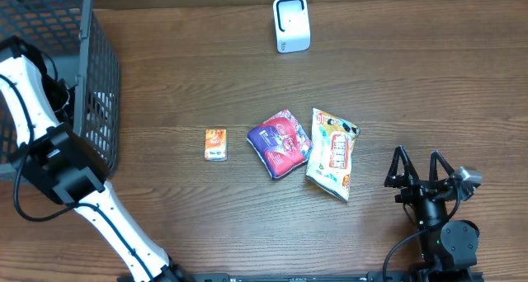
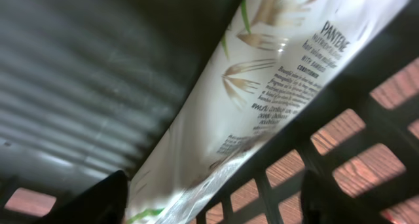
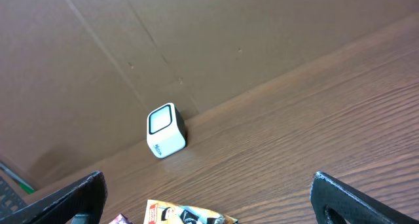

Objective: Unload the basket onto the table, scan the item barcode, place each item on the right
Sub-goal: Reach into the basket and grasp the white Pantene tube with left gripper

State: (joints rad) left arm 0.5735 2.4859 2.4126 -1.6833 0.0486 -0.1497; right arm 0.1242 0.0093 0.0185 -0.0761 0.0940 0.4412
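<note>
Left hand (image 2: 219, 199): open, Pantene pack (image 2: 275, 80) between its fingers, maybe touching one.
Do well: squeeze the pack's middle, lift clear of the basket (image 1: 103, 84).
Right hand (image 3: 209, 192): open, empty.

White Pantene pack (image 2: 262, 86) with a wheat-stalk print lies slanted inside the basket (image 1: 103, 84), right by its mesh wall. Out on the table (image 1: 412, 84): small orange box (image 1: 216, 144), then a purple pouch (image 1: 280, 143) right up against a white-yellow snack bag (image 1: 332, 152). White scanner (image 1: 291, 24) stands upright at the far edge.
</note>
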